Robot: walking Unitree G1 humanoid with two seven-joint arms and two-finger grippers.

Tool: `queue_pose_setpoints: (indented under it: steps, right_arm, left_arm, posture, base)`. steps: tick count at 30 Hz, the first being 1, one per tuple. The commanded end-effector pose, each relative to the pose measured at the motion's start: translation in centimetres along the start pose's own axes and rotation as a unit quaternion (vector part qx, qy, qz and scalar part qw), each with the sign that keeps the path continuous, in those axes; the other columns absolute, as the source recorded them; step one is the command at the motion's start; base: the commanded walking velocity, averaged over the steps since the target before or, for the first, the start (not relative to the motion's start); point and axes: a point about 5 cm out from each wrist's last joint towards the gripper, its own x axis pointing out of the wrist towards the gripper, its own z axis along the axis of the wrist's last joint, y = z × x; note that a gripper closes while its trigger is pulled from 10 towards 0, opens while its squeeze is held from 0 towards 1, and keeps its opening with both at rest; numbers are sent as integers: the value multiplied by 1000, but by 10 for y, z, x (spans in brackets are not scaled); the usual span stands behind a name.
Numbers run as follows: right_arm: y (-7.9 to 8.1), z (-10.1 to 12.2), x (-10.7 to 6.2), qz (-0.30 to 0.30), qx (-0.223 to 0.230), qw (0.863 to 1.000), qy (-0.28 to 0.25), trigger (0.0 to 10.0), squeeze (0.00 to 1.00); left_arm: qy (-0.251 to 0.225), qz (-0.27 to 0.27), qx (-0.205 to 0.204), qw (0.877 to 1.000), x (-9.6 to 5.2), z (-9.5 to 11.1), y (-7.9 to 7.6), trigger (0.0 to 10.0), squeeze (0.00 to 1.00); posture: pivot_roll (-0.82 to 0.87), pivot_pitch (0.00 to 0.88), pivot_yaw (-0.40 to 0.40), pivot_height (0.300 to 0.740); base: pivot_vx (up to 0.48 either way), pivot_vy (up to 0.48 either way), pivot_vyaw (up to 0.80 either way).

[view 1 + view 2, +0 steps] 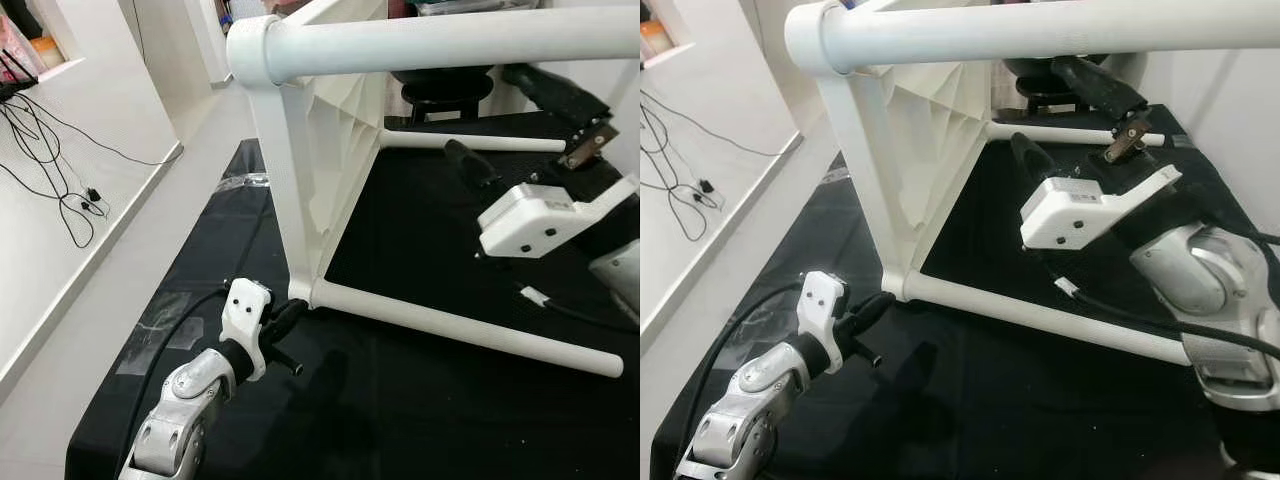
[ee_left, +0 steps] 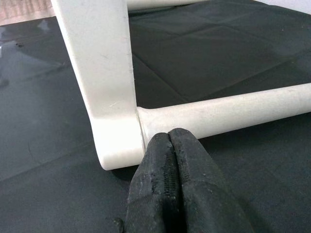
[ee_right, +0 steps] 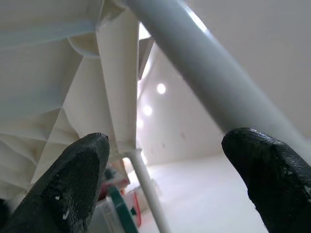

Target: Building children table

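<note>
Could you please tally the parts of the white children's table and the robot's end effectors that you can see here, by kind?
White table legs: 4
White ribbed tabletop: 1
Left end effector, shut: 1
Right end effector, open: 1
Total: 7

floor (image 1: 120,290): pale grey | black mat (image 1: 400,400) | white wall (image 1: 60,180), black cables (image 1: 50,150)

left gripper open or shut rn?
Shut. In the left wrist view the left gripper has both fingers pressed together, tips at the table leg joint.
</note>
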Motion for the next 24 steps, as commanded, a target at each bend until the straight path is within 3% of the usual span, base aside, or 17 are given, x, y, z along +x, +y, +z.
queue_pose_setpoints:
  steps: [1, 8, 13, 17, 19, 24]
  right_arm:
    - [1, 7, -2, 8, 1, 1000, -25, 10000, 0]
    - [15, 16, -1, 80, 4, 994, -71, 10000, 0]
    - [12, 16, 2, 76, -5, 994, -82, 10000, 0]
    - [0, 14, 7, 47, -20, 995, -83, 10000, 0]
    - [-18, 6, 10, 10, -47, 997, -63, 10000, 0]
    - [-23, 1, 10, 5, -57, 997, -50, 10000, 0]
  left_arm:
    - [18, 7, 2, 1000, -3, -5, 8, 10000, 0]
    - [25, 1, 0, 1000, -1, -7, 8, 10000, 0]
    - [26, 1, -1, 1000, -1, -7, 9, 10000, 0]
    - [26, 2, -2, 1000, 0, -7, 9, 10000, 0]
    - [26, 3, -3, 1000, -1, -7, 9, 10000, 0]
    - [26, 3, -3, 1000, -1, -7, 9, 10000, 0]
  posture:
    - [-112, 55, 154, 740]
    - [-119, 57, 166, 740]
    - [-116, 59, 168, 740]
    - [-112, 61, 168, 740]
    - [-111, 64, 169, 740]
    - [-111, 65, 169, 740]
  base:
    - [0, 0, 0]
    - [0, 0, 0]
    - [0, 0, 0]
    - [0, 0, 0]
    - [0, 0, 0]
    - [0, 0, 0]
